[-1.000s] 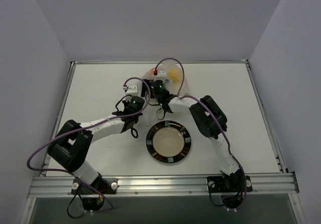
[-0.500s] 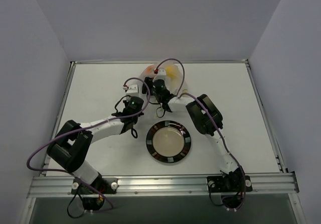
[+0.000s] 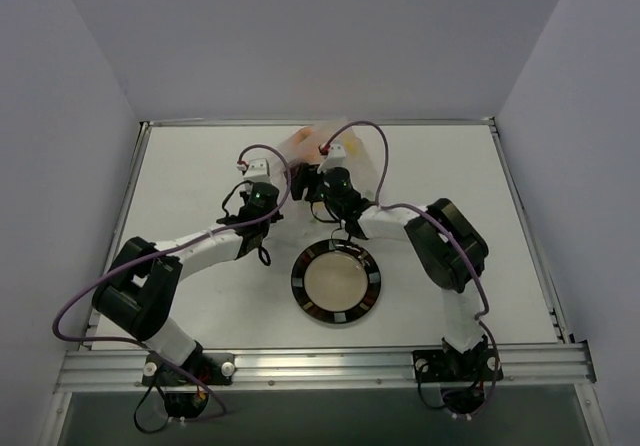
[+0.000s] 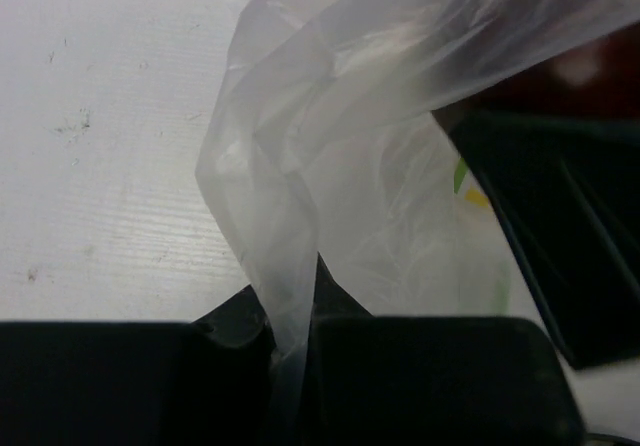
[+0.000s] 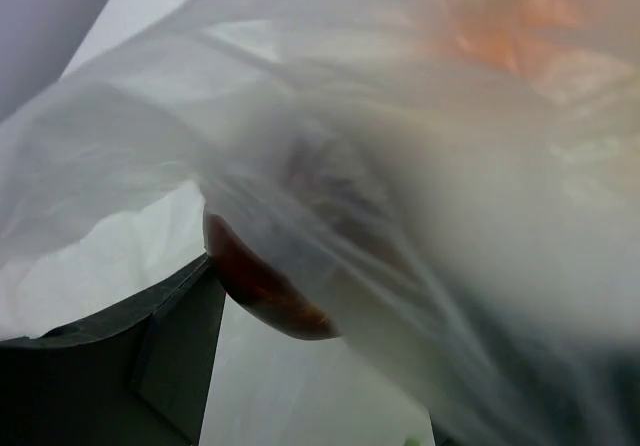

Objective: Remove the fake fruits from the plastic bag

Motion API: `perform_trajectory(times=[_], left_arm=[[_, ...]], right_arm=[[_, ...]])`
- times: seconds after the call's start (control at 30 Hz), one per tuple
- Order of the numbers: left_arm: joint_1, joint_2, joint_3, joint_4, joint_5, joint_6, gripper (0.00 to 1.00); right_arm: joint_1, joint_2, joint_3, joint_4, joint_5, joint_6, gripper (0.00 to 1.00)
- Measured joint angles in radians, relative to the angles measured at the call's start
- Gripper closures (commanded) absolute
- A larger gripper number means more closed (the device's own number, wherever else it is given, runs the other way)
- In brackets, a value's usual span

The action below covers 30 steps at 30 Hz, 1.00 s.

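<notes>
The plastic bag (image 3: 305, 139) lies crumpled at the table's far middle, between my two grippers. My left gripper (image 4: 290, 331) is shut on a fold of the bag (image 4: 330, 166); in the top view it (image 3: 283, 179) is at the bag's left side. My right gripper (image 5: 320, 341) holds the dark red fruit (image 5: 260, 281) against its left finger (image 5: 150, 356); its other finger is hidden behind the bag (image 5: 400, 116). The orange fruit (image 5: 500, 31) shows blurred through the plastic. The yellow fruit shows faintly through the bag in the top view. In the top view the right gripper (image 3: 312, 178) is at the bag's near side.
The round black-rimmed beige plate (image 3: 300, 286) sits on the white table just in front of the grippers. A raised rim runs round the table and grey walls stand behind it. The right gripper's dark finger (image 4: 560, 236) shows in the left wrist view.
The right arm has drawn back to the right and turned its wrist. The left gripper has barely moved. The bag has been pulled up and the yellow fruit still shows faintly through it.
</notes>
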Motion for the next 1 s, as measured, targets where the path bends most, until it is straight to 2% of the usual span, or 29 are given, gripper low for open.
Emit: perform_trajectory(times=[0.37,0.57,0.73,1.0], left_arm=[[0.039,0.0,0.021,0.023,0.067,-0.069,0.98],[0.068,-0.004,0.02,0.06,0.114,-0.097,0.98],[0.051,-0.036,0.016,0.099,0.18,-0.101,0.98],[0.046,-0.056,-0.015,0.138,0.21,-0.112,0.98]], right_arm=[[0.093,-0.341,-0.296,-0.1,-0.129,-0.023,0.45],[0.131,-0.596,-0.446,-0.18,-0.109,-0.025,0.45],[0.193,-0.77,-0.535,-0.254,-0.091,-0.03,0.44],[0.237,-0.828,-0.624,-0.396,-0.134,-0.079,0.43]])
